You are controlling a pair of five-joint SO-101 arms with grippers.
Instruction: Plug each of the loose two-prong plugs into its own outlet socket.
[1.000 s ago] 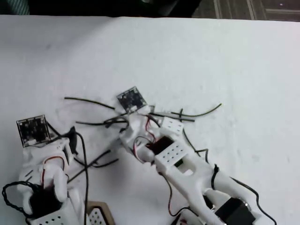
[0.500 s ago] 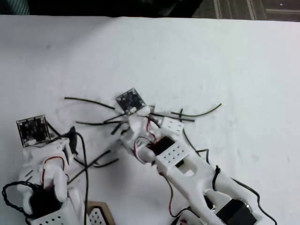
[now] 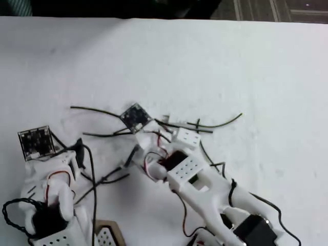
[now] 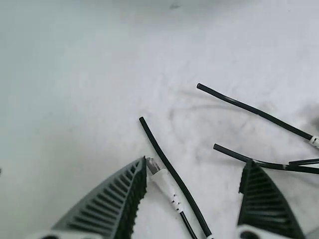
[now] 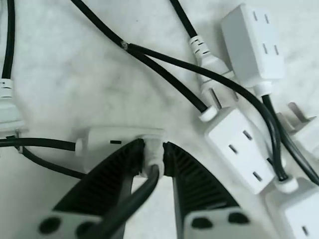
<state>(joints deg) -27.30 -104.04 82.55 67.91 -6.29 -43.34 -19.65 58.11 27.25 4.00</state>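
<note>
Plug clamped in right pincer, left pincer agape

No readable text, labels, numbers or signs on anything.

White table surface, faintly mottled. Beyond far edge: dark floor. Tan wooden-looking piece at near edge, cut off by frame.

We see a robotics lab bench: a white-covered table, the left arm and right arm in white printed plastic with bare red wires, short black cable pieces strewn around.
</note>
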